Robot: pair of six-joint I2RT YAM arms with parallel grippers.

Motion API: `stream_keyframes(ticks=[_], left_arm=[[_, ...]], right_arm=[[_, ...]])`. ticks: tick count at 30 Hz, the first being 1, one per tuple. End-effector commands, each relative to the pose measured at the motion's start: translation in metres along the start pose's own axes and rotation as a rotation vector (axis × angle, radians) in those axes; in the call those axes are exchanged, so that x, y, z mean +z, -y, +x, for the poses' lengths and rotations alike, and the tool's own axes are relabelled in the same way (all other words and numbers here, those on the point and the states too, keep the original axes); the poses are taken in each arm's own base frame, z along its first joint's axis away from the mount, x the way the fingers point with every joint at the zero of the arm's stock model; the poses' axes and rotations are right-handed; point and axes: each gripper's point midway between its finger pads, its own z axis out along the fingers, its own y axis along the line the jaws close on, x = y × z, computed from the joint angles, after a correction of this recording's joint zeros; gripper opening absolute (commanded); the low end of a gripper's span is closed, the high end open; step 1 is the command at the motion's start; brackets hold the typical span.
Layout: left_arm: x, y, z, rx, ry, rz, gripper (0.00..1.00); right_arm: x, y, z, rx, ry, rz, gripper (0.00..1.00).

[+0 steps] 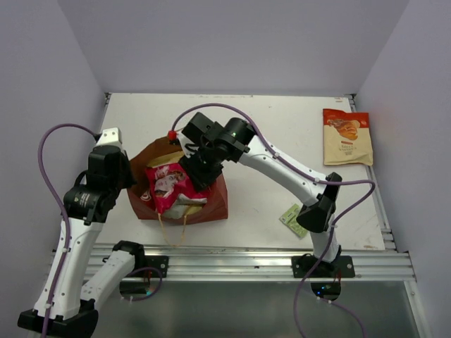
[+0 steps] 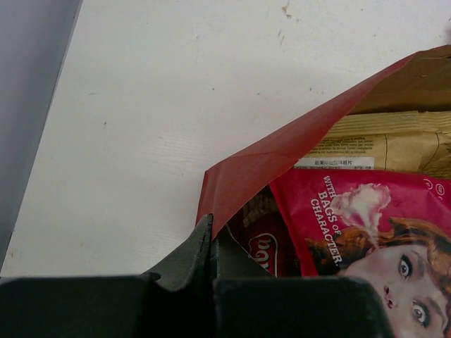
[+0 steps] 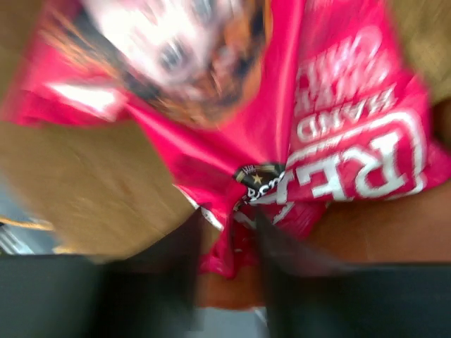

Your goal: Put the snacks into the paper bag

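**Bag (image 1: 211, 204) on the surface (image 1: 303, 116), mouth open to the overhead view.** The pink packet (image 1: 168, 184) lies across the mouth and is inside the bag. Under it sit a kraft pouch (image 2: 384, 144) and a dark red packet (image 2: 264, 246).

**Left gripper (image 2: 213, 236):** jaws closed on 1 lip of the bag, holding it up.

**Right gripper (image 3: 229, 229):** jaws opening around 1 corner of the pink packet. This view is blurred, so how deep the corner still sits between them cannot be told.

**Hazards**
1. The packet looks about as wide as the mouth. Let go high, it may perch on the contents and slide out over the near lip.
2. A corner pinch on slick film may slip under a downward push.
3. Such a push may drag or crumple the bag, since only 1 lip is held. If that lip slips or tears, the mouth collapses.
4. The cord handles (image 1: 173, 229) trail toward the near edge and could snag an arm passing low.

**Edges and room**
- The left side is tight, with the left arm between the bag and the wall.
- Bare surface lies behind the bag and to its right.
- The cream packet (image 1: 347, 137) rests well apart, close to the right wall.
- The green sachet (image 1: 290, 215) lies flat just beside the right arm's elbow, near the front edge. A sweep there could push it off.
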Motion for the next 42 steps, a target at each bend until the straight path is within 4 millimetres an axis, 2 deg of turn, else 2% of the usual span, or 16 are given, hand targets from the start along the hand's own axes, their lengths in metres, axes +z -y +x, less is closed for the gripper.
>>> stream_keyframes(ticks=[1, 3, 6, 9, 11, 12, 13, 14, 15, 16, 19, 22, 28, 30, 36, 42], left_arm=[[-0.002, 0.005, -0.028, -0.011, 0.108, 0.020, 0.00], [-0.002, 0.005, -0.028, -0.011, 0.107, 0.018, 0.00], [-0.002, 0.004, -0.028, -0.011, 0.108, 0.015, 0.00], [-0.003, 0.003, -0.028, -0.012, 0.108, 0.008, 0.00], [-0.002, 0.003, -0.027, -0.013, 0.106, 0.010, 0.00], [-0.002, 0.003, -0.027, -0.014, 0.108, 0.010, 0.00], [-0.002, 0.004, -0.027, -0.012, 0.106, 0.011, 0.00], [-0.002, 0.003, -0.026, -0.013, 0.105, 0.009, 0.00], [-0.001, 0.004, -0.026, -0.012, 0.103, 0.012, 0.00], [-0.001, 0.004, -0.026, -0.012, 0.102, 0.013, 0.00], [-0.001, 0.005, -0.026, -0.011, 0.100, 0.014, 0.00], [-0.002, 0.003, -0.027, -0.011, 0.105, 0.004, 0.00], [-0.005, -0.002, -0.028, -0.010, 0.102, -0.017, 0.00], [-0.007, -0.004, -0.029, -0.013, 0.102, -0.030, 0.00], [-0.010, -0.011, -0.026, -0.015, 0.099, -0.061, 0.00], [-0.005, -0.011, -0.027, -0.006, 0.087, -0.071, 0.00]], right_arm=[[-0.028, -0.019, -0.047, -0.006, 0.171, -0.051, 0.47], [-0.057, -0.034, -0.081, -0.014, 0.327, -0.103, 0.73], [-0.101, -0.036, -0.109, -0.023, 0.511, -0.076, 0.84], [-0.135, 0.012, -0.111, 0.056, 0.625, 0.118, 0.92], [-0.162, 0.082, -0.102, 0.200, 0.674, 0.287, 0.93], [-0.148, 0.117, -0.087, 0.278, 0.624, 0.364, 0.93], [-0.159, 0.174, -0.073, 0.380, 0.625, 0.493, 0.92], [-0.143, 0.218, -0.045, 0.442, 0.549, 0.637, 0.93], [-0.154, 0.246, -0.038, 0.465, 0.576, 0.722, 0.93], [-0.162, 0.289, -0.017, 0.537, 0.557, 0.817, 0.93], [-0.147, 0.371, 0.037, 0.687, 0.443, 0.964, 0.93], [-0.120, 0.420, 0.073, 0.757, 0.343, 0.981, 0.92], [-0.086, 0.489, 0.126, 0.798, 0.144, 1.054, 0.91], [-0.090, 0.503, 0.142, 0.819, 0.109, 1.083, 0.91], [-0.085, 0.539, 0.209, 0.982, 0.039, 1.070, 0.90], [-0.060, 0.550, 0.242, 1.060, -0.014, 0.977, 0.90]])
